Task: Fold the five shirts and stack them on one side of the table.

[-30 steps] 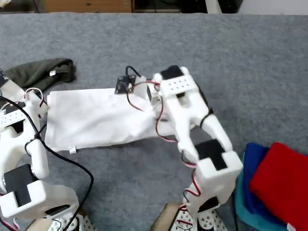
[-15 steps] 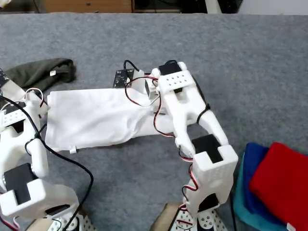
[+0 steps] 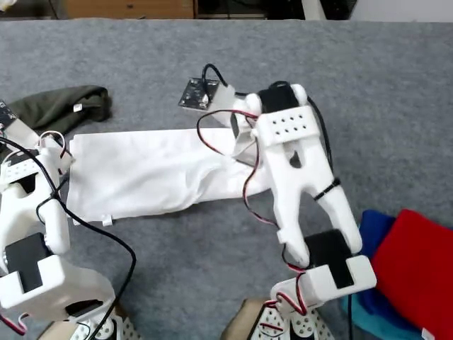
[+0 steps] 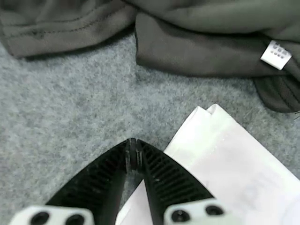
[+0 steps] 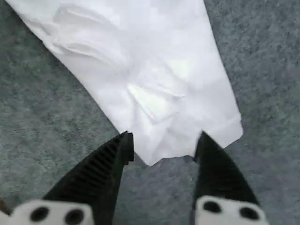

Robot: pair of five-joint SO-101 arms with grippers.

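Observation:
A white shirt lies as a long folded strip across the middle of the grey table. My right arm hangs over the strip's right end. Its gripper is open well above the table, and the shirt's creased end lies past its fingertips. My left gripper is shut beside the shirt's left corner; white cloth runs under one finger. A dark olive shirt lies bunched at the far left, close behind that gripper.
A stack of folded shirts sits at the right front edge, with red on top, then blue and teal beneath. The far edge of the table is bare grey carpet. The olive shirt has a white tag.
My right arm has risen higher over the shirt's right end. The left arm and the white shirt's left side have stayed put.

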